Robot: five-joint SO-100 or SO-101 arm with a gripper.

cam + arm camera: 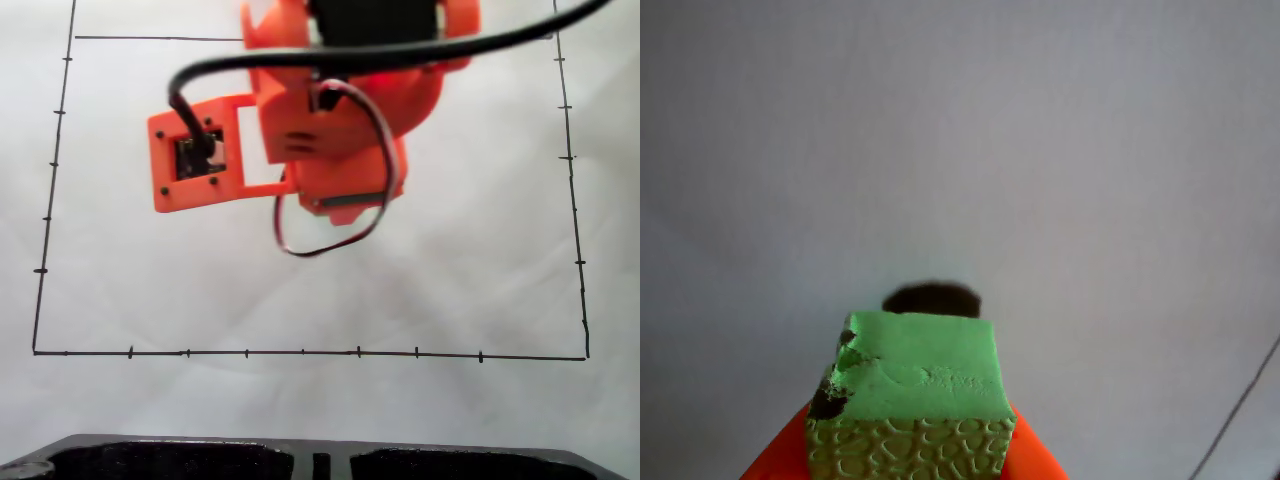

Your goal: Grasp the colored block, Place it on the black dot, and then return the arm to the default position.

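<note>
Colored block (pixel 912 385): green cube low in the wrist view, its smooth top face up and its pebbled face toward the camera, a dark nick on its left edge.
End effector (pixel 908 455): orange plastic shows on both lower flanks of the cube, hugging it left and right; I take it as clenched on the block, though the fingertips themselves are hidden behind it.
Black dot (pixel 931 298): a dark blot on the white paper, peeking out just past the cube's far edge, a touch right of the cube's left corner and roughly over its middle.
Key relation: the dot lies directly beyond the block, on the far side, almost in line with it. Very little sideways offset; what is left looks like a short push forward and down.
Contact: I cannot tell whether the cube is resting on the paper or hanging just above it.
The arm (pixel 330 110): in the fixed view its orange body sits over the upper middle of the sheet, with a black cable (pixel 380 55) looping across it and covering what lies below.
Surface (pixel 450 270): white paper with a thin drawn border (pixel 300 352) and tick marks.
Step, as I judge it: carrying phase, near the drop.
Risk: the cube is wider than the dot, so centring has to be judged before the blot is covered.
</note>
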